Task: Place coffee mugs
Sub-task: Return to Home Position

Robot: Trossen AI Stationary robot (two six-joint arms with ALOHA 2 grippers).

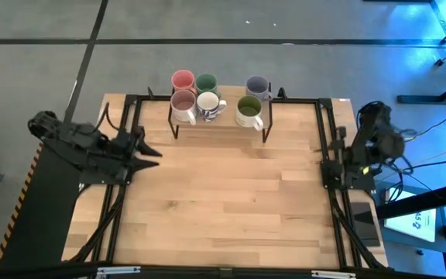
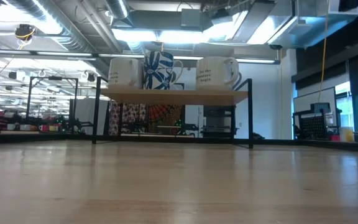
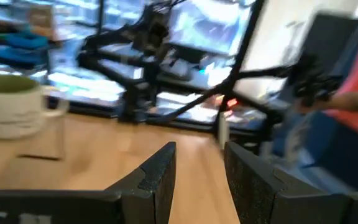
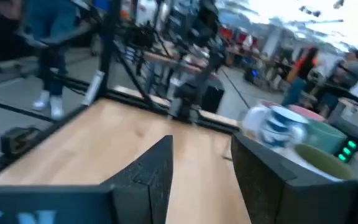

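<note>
High view has all 6 coffee mugs (image 1: pixel 209 105) standing on the shelf (image 1: pixel 221 126) at the table's (image 1: pixel 223 201) far edge, so the placing looks done and the step in hand seems to be homing. Left claw (image 1: pixel 147 147) hangs off the shelf's left end, fingers spread, holding nothing. Right claw (image 4: pixel 201 149), spread and bare too, sits well off the shelf's right end. Next I'd expect both arms to fold away, keeping wide of the shelf.
</note>
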